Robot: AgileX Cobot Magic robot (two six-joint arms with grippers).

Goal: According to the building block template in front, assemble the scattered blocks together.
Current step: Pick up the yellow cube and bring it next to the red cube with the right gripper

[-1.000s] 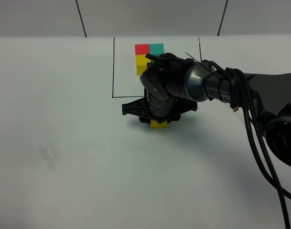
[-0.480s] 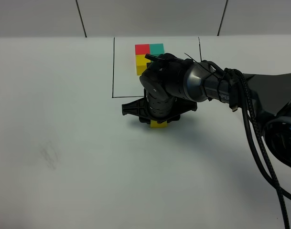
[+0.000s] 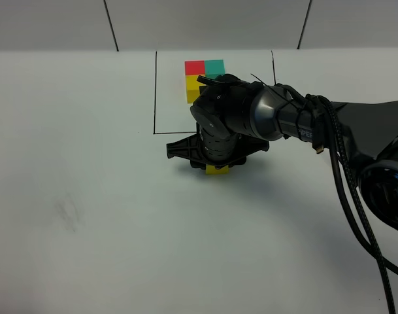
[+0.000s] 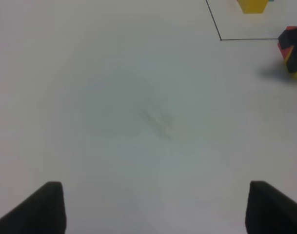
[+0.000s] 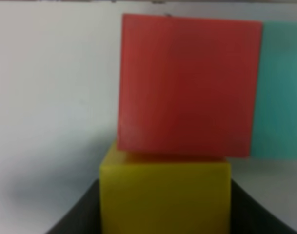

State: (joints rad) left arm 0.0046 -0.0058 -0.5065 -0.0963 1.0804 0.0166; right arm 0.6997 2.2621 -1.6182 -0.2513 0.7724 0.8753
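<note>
The building block template (image 3: 200,73) is an L of red, teal and yellow cubes inside a black drawn frame at the back. My right gripper (image 3: 216,162) reaches across the middle, just in front of the frame, and is shut on the scattered yellow block (image 3: 216,170). In the right wrist view the yellow block (image 5: 165,195) sits between the dark fingers (image 5: 72,217) and touches the red block (image 5: 187,85). The teal block (image 5: 282,87) sits beside the red one. My left gripper (image 4: 158,212) is open and empty over bare table.
The white table (image 3: 87,196) spreads on all sides. The black frame line (image 3: 155,91) runs just behind the right gripper. A faint smudge (image 3: 68,212) marks the table at the left. The right arm and its cables (image 3: 342,157) cross the right side.
Almost nothing. The right wrist has turned a trace to the left; the yellow block under it has not moved.
</note>
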